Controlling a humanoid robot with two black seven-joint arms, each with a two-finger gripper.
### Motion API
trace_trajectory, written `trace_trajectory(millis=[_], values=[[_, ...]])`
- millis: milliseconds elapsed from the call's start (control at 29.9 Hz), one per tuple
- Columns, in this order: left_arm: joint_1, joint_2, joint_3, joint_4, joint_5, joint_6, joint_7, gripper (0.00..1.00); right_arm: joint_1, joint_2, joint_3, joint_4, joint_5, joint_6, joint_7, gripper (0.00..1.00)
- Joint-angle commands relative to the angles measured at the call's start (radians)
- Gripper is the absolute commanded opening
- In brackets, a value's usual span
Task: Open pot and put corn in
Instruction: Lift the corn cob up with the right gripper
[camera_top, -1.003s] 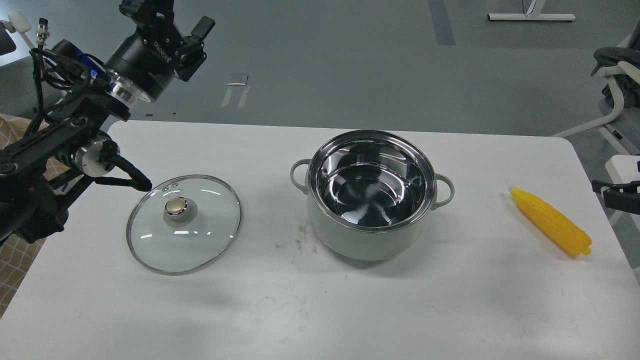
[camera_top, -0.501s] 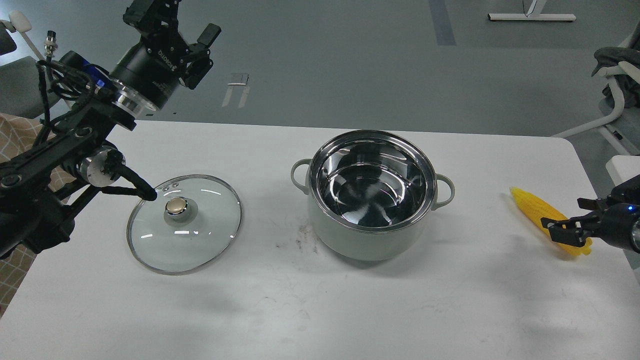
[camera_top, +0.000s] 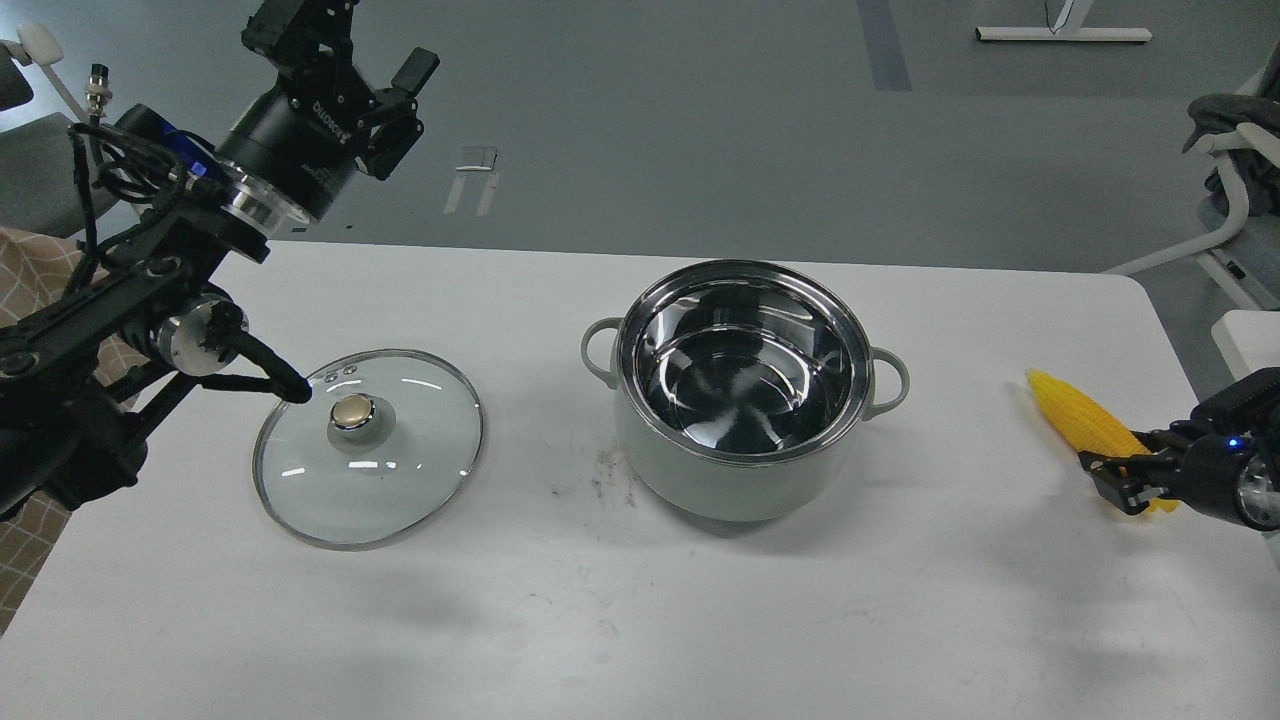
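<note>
The pale grey-green pot (camera_top: 742, 470) stands uncovered at the table's middle, and its shiny steel inside is empty. The yellow corn (camera_top: 1080, 415) lies on the table near the right edge, tapered end pointing to the back left. My right gripper (camera_top: 1118, 482) comes in from the right edge, with its fingers on either side of the corn's thick end and closed on it. My left gripper (camera_top: 352, 48) is open and empty, raised high over the table's back left corner.
The glass lid (camera_top: 400, 480) with a metal knob lies flat on the white table (camera_top: 900, 620), left of the pot and just below my left arm. A chair (camera_top: 1235, 150) stands off the table at the far right. The table's right edge is close to the corn.
My right gripper has come in from the right edge and closed on the corn's thick end. The corn has shifted slightly. The left arm has barely moved.
</note>
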Motion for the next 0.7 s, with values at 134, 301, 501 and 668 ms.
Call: trace_trajectory(millis=[134, 301, 501, 668], values=[[0.000, 0.001, -0.003, -0.002, 0.000, 0.000, 0.000, 0.95, 0.025, -0.089, 0.012, 0.129, 0.032, -0.017, 0.000, 0.00], [0.000, 0.001, -0.003, -0.003, 0.000, 0.000, 0.000, 0.95, 0.187, -0.211, 0.012, 0.321, 0.117, 0.032, 0.000, 0.00], [0.000, 0.001, -0.003, -0.003, 0.000, 0.000, 0.000, 0.95, 0.394, -0.202, -0.004, 0.426, 0.199, 0.162, 0.000, 0.00], [0.000, 0.002, -0.001, -0.003, 0.000, 0.000, 0.000, 0.95, 0.559, -0.058, -0.138, 0.412, 0.245, 0.182, 0.000, 0.00]])
